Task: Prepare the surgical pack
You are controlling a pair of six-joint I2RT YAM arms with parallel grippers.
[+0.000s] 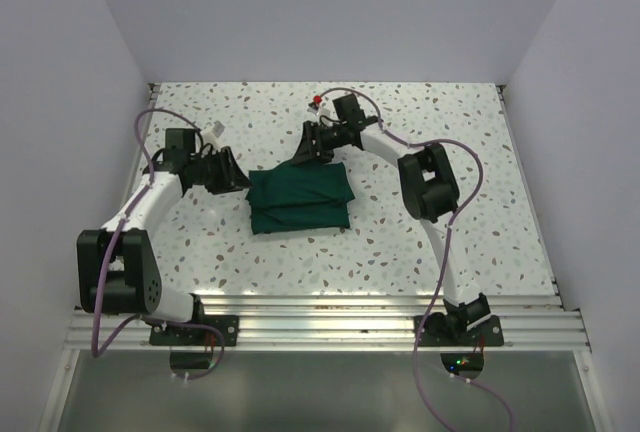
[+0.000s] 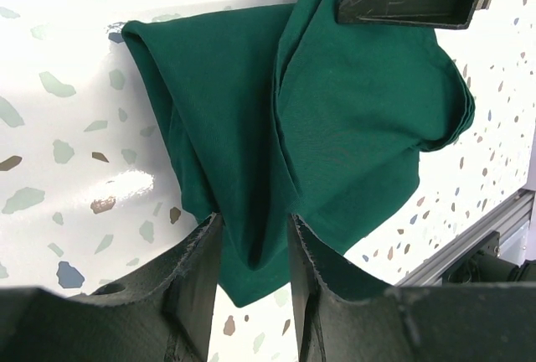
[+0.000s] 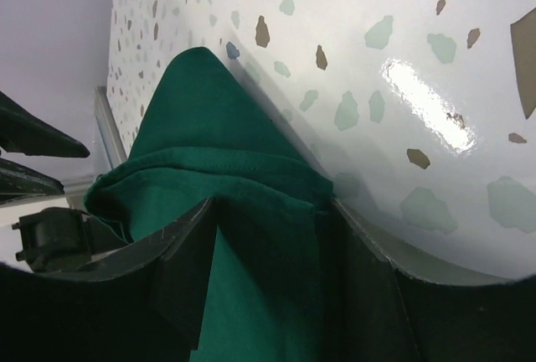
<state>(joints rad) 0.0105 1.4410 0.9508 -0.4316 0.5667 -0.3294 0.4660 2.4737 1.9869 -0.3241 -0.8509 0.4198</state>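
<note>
One dark green cloth, soft woven fabric with a stitched hem, folded several layers thick into a rumpled rectangle and lying flat near the middle of the table. Gripped from two sides: left gripper closed to a narrow gap on a bunched corner at the cloth's left edge, right gripper clamped a little wider over a thick fold at its far edge, fabric filling the space between the jaws in both wrist views. Matte black fingers, wedge-shaped and rough along the edges, two to each gripper. Two arms in white and black, each trailing one purple cable. Beneath it all, a glossy white tabletop flecked with grey, brown and pale teal chips, bright with reflected light. Along the near edge, a ribbed aluminium rail carrying both bases. On three sides, plain pale walls, smooth and unmarked.
</note>
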